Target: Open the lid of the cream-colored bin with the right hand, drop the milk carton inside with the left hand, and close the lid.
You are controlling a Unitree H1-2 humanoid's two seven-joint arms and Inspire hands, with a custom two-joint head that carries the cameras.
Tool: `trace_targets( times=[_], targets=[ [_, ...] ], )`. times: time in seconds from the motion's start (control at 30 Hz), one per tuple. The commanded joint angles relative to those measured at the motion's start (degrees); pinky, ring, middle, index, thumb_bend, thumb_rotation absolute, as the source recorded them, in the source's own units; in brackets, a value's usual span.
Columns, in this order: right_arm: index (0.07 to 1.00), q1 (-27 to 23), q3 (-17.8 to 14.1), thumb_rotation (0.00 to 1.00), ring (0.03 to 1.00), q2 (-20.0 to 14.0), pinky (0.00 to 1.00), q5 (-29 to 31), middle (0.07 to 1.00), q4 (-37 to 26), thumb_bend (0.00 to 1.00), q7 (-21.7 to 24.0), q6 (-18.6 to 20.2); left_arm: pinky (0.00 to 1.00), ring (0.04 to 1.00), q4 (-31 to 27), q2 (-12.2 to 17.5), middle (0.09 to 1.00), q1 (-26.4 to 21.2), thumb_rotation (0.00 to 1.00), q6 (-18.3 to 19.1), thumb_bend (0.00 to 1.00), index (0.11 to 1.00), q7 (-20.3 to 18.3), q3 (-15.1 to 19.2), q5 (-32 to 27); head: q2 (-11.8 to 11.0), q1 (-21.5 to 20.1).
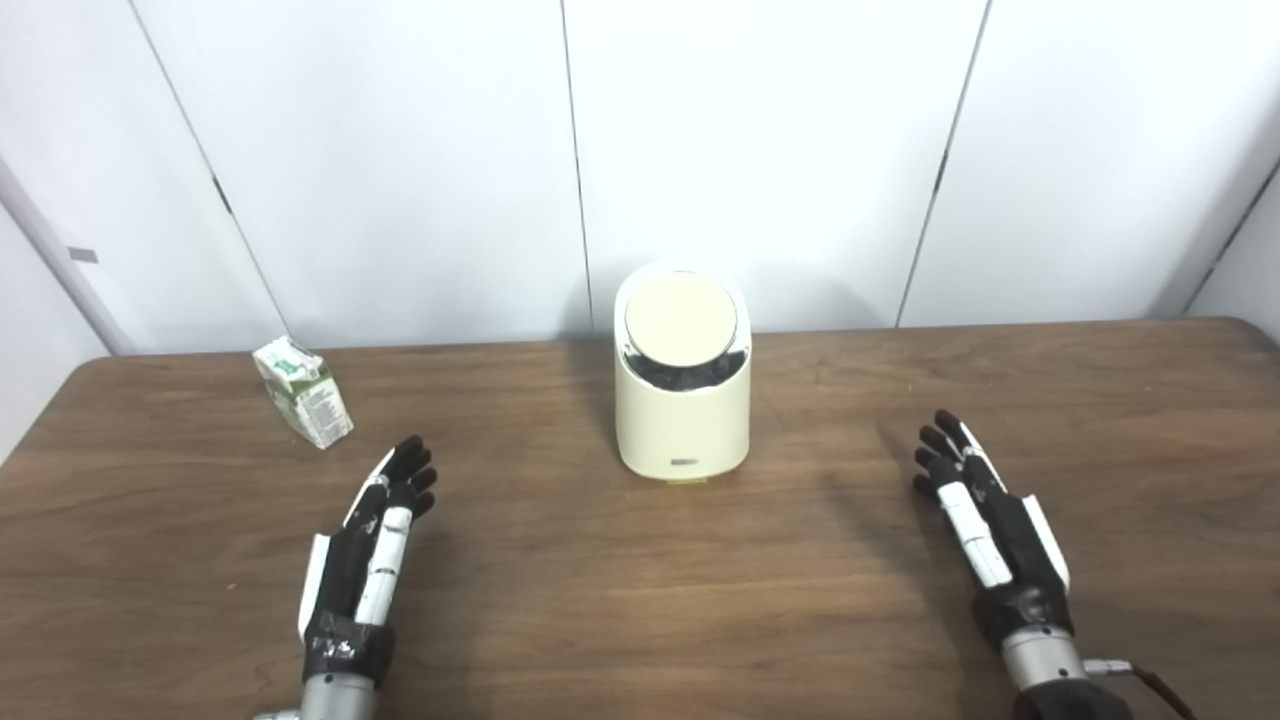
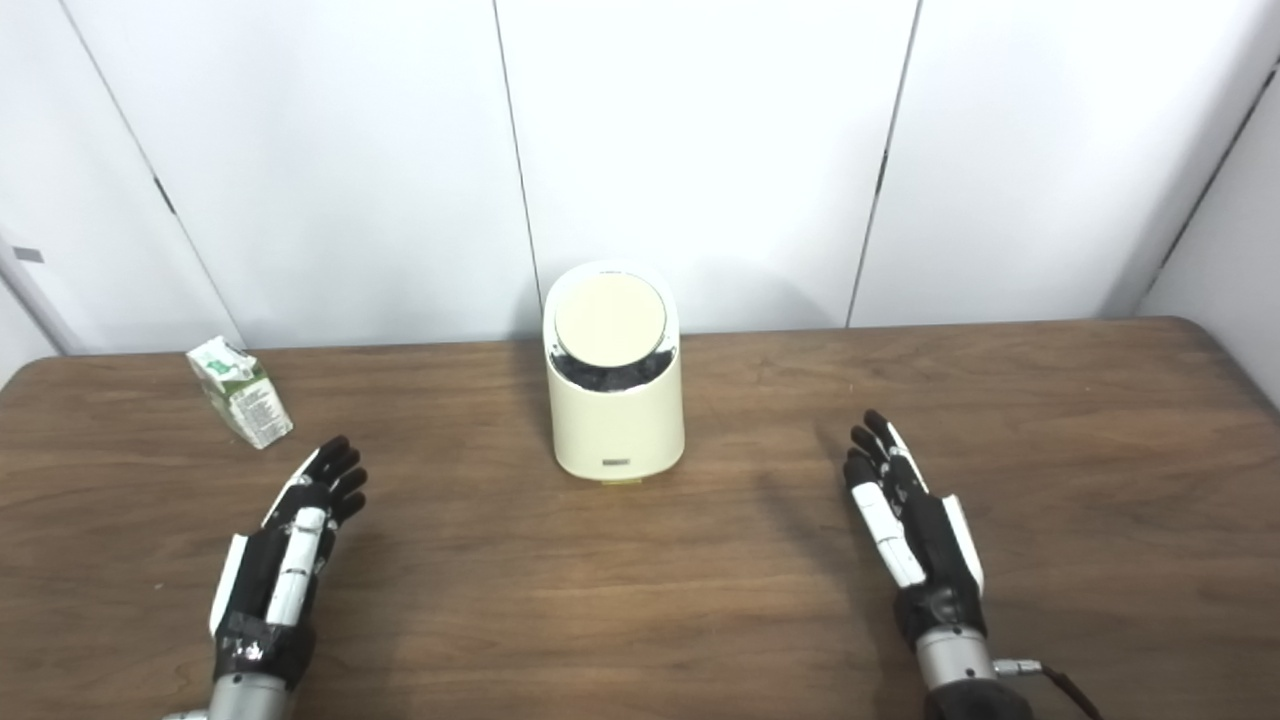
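We haven't started: our right hand (image 1: 985,525) and left hand (image 1: 372,545) lie spread, empty. Next, reach forward-left to the cream-colored bin's (image 1: 683,420) lid (image 1: 680,318); milk carton (image 1: 303,390) waits ahead of the left.

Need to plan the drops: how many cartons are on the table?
1. The carton stands at the far left of the table, beyond the left hand. Nothing shows behind the bin, though something could hide there.

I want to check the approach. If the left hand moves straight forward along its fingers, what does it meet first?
Likely nothing: the left hand points between the milk carton and the bin, toward bare table.
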Motion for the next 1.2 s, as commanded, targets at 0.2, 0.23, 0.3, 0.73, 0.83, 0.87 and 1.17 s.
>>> trace_targets(
  times=[0.2,0.23,0.3,0.73,0.83,0.87,1.17],
  targets=[
    [0.953,-1.0,-1.0,0.81,0.921,-0.1,0.91,1.0,0.929,-0.5,0.60,0.1,-3.3,0.90,0.894,3.6,0.9,0.908,1.6,0.79,-1.5,0.53,0.920,-0.4,0.1,0.5,0.0,0.0],
    [0.953,-1.0,-1.1,0.81,0.919,-0.1,0.90,1.2,0.928,-0.3,0.60,0.2,-3.5,0.89,0.893,3.5,0.9,0.907,1.7,0.79,-1.5,0.53,0.921,-0.3,0.1,0.5,0.1,0.1],
    [0.953,-1.1,-1.2,0.80,0.919,-0.2,0.90,1.6,0.928,0.0,0.60,0.3,-3.7,0.89,0.894,3.2,0.8,0.908,1.7,0.79,-1.1,0.53,0.922,-0.2,0.1,0.6,0.1,0.2],
    [0.947,-1.0,-1.0,0.78,0.911,-0.8,0.87,0.5,0.921,-0.4,0.61,0.0,-3.7,0.90,0.895,3.5,0.4,0.912,1.6,0.79,-1.4,0.51,0.921,-0.2,-0.3,0.6,-1.6,-1.0],
    [0.943,-0.5,-0.8,0.74,0.908,-1.1,0.86,-0.5,0.918,-0.9,0.64,-0.1,-3.5,0.92,0.910,3.7,0.2,0.927,1.7,0.80,-1.4,0.49,0.933,-0.5,-0.7,0.5,-3.1,-0.9],
    [0.943,-0.6,-0.8,0.72,0.910,-1.2,0.87,-0.5,0.920,-0.8,0.65,0.0,-3.7,0.92,0.913,3.8,0.2,0.928,1.7,0.80,-1.5,0.48,0.935,-0.6,-0.8,0.4,-3.8,-0.9],
    [0.946,-4.0,-1.0,0.62,0.908,-0.3,0.88,-0.6,0.931,-0.5,0.72,-0.9,-3.3,0.94,0.928,4.5,-0.5,0.940,2.1,0.80,-1.4,0.44,0.947,-0.4,-1.0,0.2,-8.3,-0.5]
  ],
)
